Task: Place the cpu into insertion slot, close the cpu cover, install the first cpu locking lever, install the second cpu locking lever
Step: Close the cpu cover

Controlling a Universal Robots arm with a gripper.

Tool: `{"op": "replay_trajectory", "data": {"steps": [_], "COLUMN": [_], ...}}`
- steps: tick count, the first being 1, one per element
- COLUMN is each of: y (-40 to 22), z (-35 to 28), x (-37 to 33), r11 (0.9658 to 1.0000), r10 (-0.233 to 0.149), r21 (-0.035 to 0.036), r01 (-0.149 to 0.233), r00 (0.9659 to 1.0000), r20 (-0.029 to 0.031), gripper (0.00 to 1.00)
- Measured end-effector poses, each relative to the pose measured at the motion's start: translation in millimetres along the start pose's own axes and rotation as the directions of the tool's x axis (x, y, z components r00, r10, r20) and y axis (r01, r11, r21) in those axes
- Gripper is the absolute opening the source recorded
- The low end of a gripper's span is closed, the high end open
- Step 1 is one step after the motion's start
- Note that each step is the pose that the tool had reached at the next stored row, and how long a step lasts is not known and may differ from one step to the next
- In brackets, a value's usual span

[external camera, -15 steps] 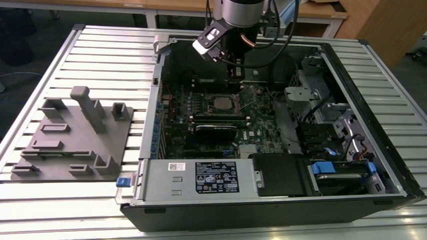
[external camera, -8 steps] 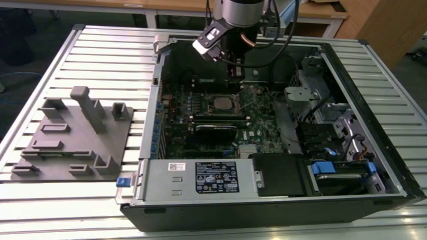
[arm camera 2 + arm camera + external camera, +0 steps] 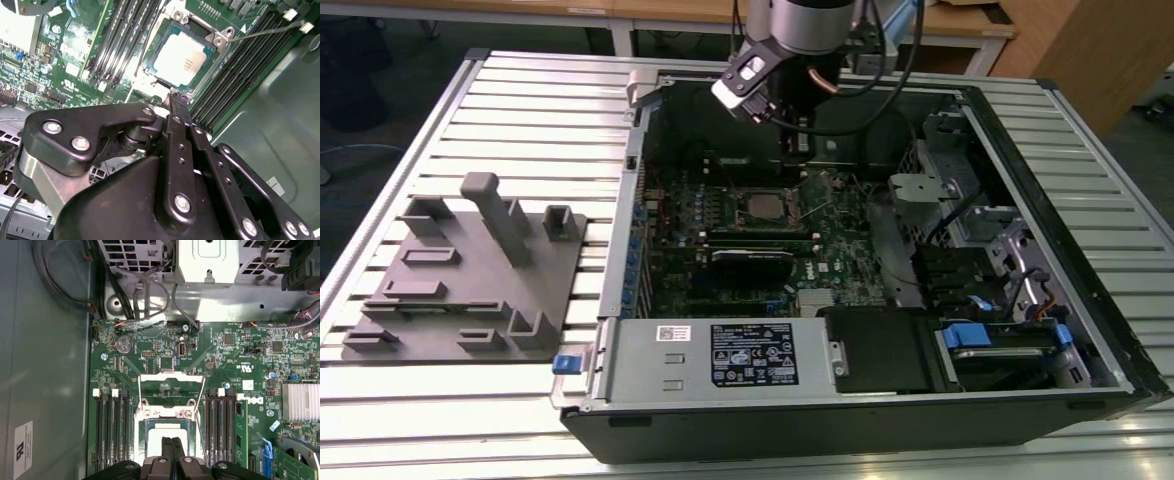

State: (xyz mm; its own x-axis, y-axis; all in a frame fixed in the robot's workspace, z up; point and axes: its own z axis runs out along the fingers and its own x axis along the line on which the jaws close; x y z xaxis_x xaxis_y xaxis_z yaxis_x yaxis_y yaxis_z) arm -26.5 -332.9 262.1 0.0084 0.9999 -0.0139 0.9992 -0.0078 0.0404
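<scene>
Tool [image 3: 171,441] closed above the seated cpu [image 3: 179,59]
The cpu lies in the insertion slot [image 3: 165,414], the cpu cover [image 3: 170,376] stands open, and the tool's fingers press together, empty.

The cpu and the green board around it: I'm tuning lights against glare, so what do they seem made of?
The cpu: probably a metal lid, dull silver-grey and matte; it glows pale and even, without sharp highlights. The circuit board: likely coated laminate, green with a slight sheen; fine traces and small soldered parts show on it.
</scene>
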Motion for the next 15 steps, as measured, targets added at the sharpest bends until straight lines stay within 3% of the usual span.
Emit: {"op": "replay_trajectory", "data": {"steps": [15], "y": [18.1], "z": [0.9], "x": [1.0], "r11": [1.0000], "r10": [0.000], "r21": [0.0000], "r01": [0.000], "r00": [1.0000], "r20": [-0.0001], "gripper": [0.11]}}
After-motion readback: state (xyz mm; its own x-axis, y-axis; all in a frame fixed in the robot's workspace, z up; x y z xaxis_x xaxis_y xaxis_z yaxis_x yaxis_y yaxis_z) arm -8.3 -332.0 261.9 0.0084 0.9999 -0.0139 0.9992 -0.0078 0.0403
